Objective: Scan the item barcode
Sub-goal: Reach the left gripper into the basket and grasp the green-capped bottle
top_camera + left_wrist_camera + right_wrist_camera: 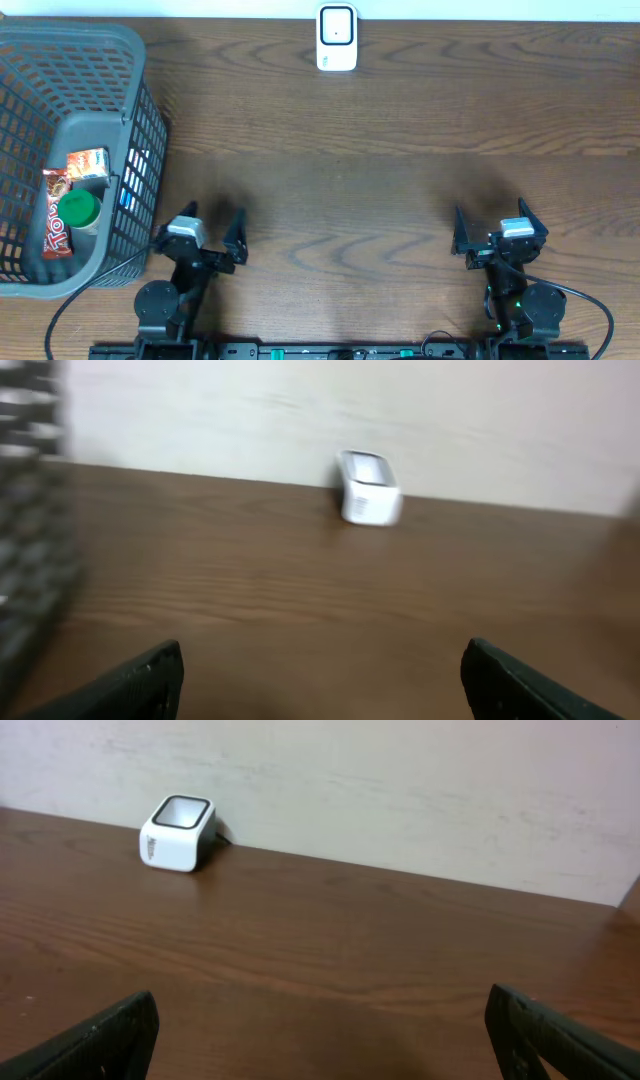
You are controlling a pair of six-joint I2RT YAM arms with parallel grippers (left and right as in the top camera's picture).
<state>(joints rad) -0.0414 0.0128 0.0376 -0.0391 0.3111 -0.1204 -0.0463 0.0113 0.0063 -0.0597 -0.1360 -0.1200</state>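
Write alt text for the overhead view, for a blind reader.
Wooden table from above: a white barcode scanner at the far edge, a grey mesh basket at the left holding snack packets and a green-lidded tub. At the near edge, the left claw and right claw both stand open and empty.

The matte-black left arm [176, 285] and right arm [518, 290] each bear a silver-grey wrist block [183, 231], black wedge-shaped pincer fingers [237, 238] and a thin black cable [590, 298].

A dark brown wood-grain surface [400, 180] fills the overhead frame. Across the top of both wrist views, a plain off-white wall [420, 790] rises from its far edge, perhaps faintly scuffed. The light is soft and even.
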